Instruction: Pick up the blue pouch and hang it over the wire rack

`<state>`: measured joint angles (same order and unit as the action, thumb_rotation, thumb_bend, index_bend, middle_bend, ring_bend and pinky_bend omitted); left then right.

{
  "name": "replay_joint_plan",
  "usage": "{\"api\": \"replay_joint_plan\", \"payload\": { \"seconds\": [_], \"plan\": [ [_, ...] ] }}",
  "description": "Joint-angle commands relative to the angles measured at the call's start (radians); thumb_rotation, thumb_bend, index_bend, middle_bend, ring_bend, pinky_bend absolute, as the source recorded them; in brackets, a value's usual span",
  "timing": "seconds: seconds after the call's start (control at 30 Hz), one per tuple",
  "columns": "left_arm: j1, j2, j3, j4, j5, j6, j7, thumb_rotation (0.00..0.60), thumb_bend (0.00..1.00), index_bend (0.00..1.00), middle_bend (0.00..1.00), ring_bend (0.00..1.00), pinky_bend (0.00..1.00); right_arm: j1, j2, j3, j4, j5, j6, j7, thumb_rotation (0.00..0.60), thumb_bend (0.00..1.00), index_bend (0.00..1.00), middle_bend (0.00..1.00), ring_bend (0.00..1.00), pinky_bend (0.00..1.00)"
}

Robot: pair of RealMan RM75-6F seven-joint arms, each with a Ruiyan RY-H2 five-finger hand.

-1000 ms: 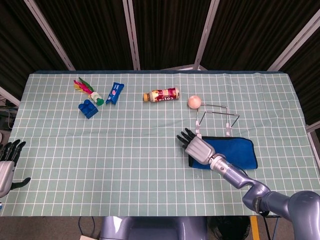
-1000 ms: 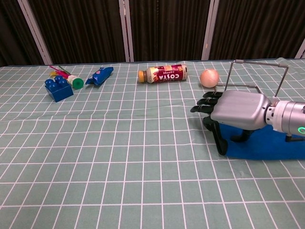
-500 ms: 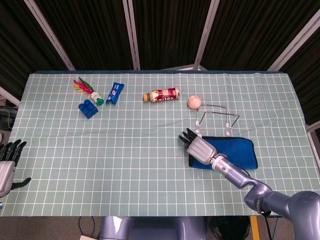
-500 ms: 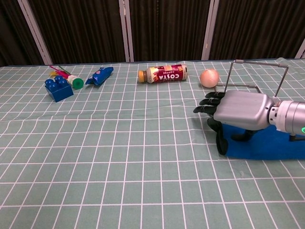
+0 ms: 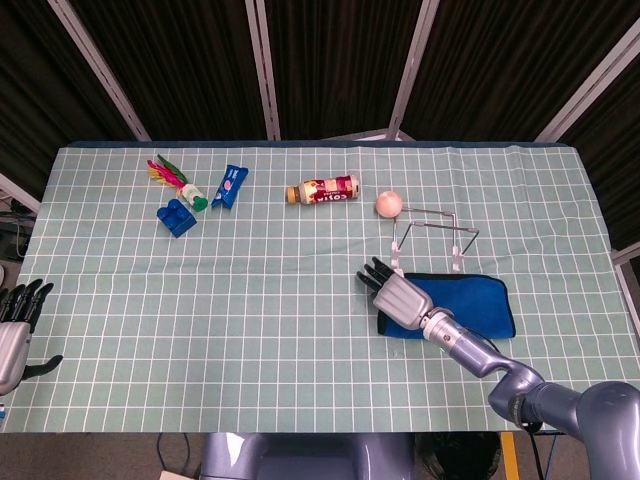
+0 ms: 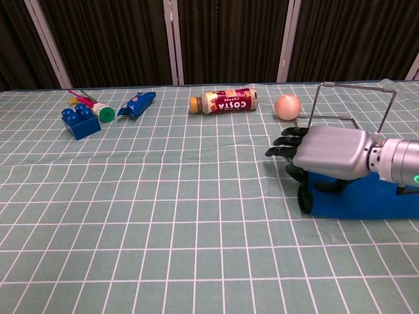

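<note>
Head view: the right hand (image 5: 395, 291) lies palm down over the left end of the blue pouch (image 5: 470, 305), fingers stretched out and slightly apart, holding nothing as far as can be seen. The pouch lies flat on the checked worktop (image 5: 280, 300), just in front of the wire rack (image 5: 437, 232), which stands upright. A peach-coloured ball (image 5: 388, 204) sits beside the rack, a bottle (image 5: 322, 190) lies on its side further left, and a blue brick (image 5: 177, 216), a blue wrapper (image 5: 229, 186) and a feathered toy (image 5: 176, 178) are grouped at the far left. The left hand (image 5: 14, 335) hangs at the worktop's left edge, fingers apart.

Chest view: the right hand (image 6: 321, 157) hovers low, thumb pointing down at the pouch's (image 6: 366, 199) near edge; whether it touches is unclear. The rack (image 6: 353, 98) stands behind.
</note>
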<state>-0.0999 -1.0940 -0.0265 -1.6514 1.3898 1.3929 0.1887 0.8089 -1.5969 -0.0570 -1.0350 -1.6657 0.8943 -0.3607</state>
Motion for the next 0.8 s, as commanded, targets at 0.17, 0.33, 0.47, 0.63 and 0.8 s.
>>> {"api": "replay_joint_plan", "payload": {
  "seconds": [0.17,0.33,0.47,0.63,0.8],
  "plan": [
    [-0.001,-0.001,0.0,0.001,-0.002,-0.002,0.002,0.6,0.0,0.0,0.0,0.0,0.0,-0.001,-0.007,-0.003,0.01,-0.003,0.004,0.014,0.6,0.38,0.55,0.05,0.0,0.04],
    [-0.002,-0.002,0.0,0.001,-0.003,-0.003,0.005,0.6,0.0,0.0,0.0,0.0,0.0,-0.002,-0.013,-0.007,0.021,-0.008,0.01,0.031,0.6,0.41,0.6,0.05,0.0,0.06],
    [-0.002,-0.004,0.001,0.001,-0.003,-0.004,0.008,0.6,0.0,0.0,0.0,0.0,0.0,-0.004,-0.018,-0.009,0.031,-0.013,0.021,0.05,0.6,0.43,0.67,0.07,0.0,0.08],
    [-0.003,-0.005,0.001,0.002,-0.005,-0.006,0.009,0.6,0.0,0.0,0.0,0.0,0.0,-0.01,-0.02,-0.009,0.038,-0.025,0.06,0.1,0.6,0.44,0.67,0.09,0.0,0.1],
    [-0.004,-0.005,0.002,0.001,-0.003,-0.006,0.008,0.6,0.0,0.0,0.0,0.0,0.0,-0.025,-0.005,0.005,0.02,-0.025,0.12,0.162,0.6,0.44,0.68,0.1,0.0,0.12]
  ]
}}
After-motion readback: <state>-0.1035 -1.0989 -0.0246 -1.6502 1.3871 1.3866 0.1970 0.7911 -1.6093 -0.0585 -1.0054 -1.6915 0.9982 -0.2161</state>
